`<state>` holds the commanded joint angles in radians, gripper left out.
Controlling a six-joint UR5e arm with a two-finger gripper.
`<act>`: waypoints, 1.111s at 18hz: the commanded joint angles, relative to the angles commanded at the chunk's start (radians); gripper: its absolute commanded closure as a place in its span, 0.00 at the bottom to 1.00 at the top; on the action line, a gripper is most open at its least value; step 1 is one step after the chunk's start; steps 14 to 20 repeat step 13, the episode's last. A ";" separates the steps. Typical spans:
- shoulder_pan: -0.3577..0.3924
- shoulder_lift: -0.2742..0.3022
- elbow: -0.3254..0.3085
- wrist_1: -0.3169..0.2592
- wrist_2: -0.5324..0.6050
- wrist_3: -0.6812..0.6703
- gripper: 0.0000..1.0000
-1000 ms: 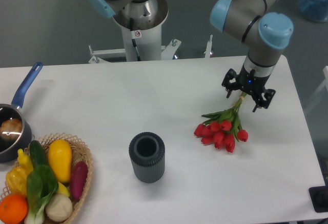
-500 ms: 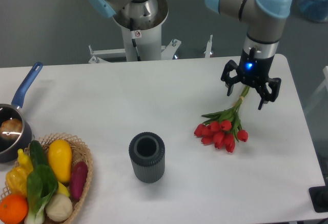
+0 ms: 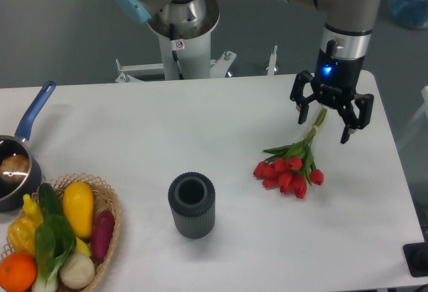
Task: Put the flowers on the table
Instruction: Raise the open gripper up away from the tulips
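Note:
The flowers [image 3: 290, 168], a bunch of red tulips with green leaves, lie flat on the white table [image 3: 200, 125] at the right, with their stems pointing up and right. My gripper [image 3: 326, 121] hangs open above the stem ends, its fingers spread to either side and touching nothing. The blooms face the lower left.
A dark ribbed cylinder vase [image 3: 192, 205] stands upright near the table's middle front. A wicker basket [image 3: 107, 198] of vegetables sits at the front left, with a blue-handled pot [image 3: 17, 165] behind it. The table's right edge is close to the flowers.
The gripper has risen above the stems, moving slightly right. The flowers stay where they lie.

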<state>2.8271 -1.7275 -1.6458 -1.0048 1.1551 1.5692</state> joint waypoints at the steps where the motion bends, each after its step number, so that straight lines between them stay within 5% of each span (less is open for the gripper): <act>1: 0.005 0.012 -0.006 -0.002 0.009 0.003 0.00; 20: 0.071 0.060 -0.049 -0.003 0.020 0.072 0.00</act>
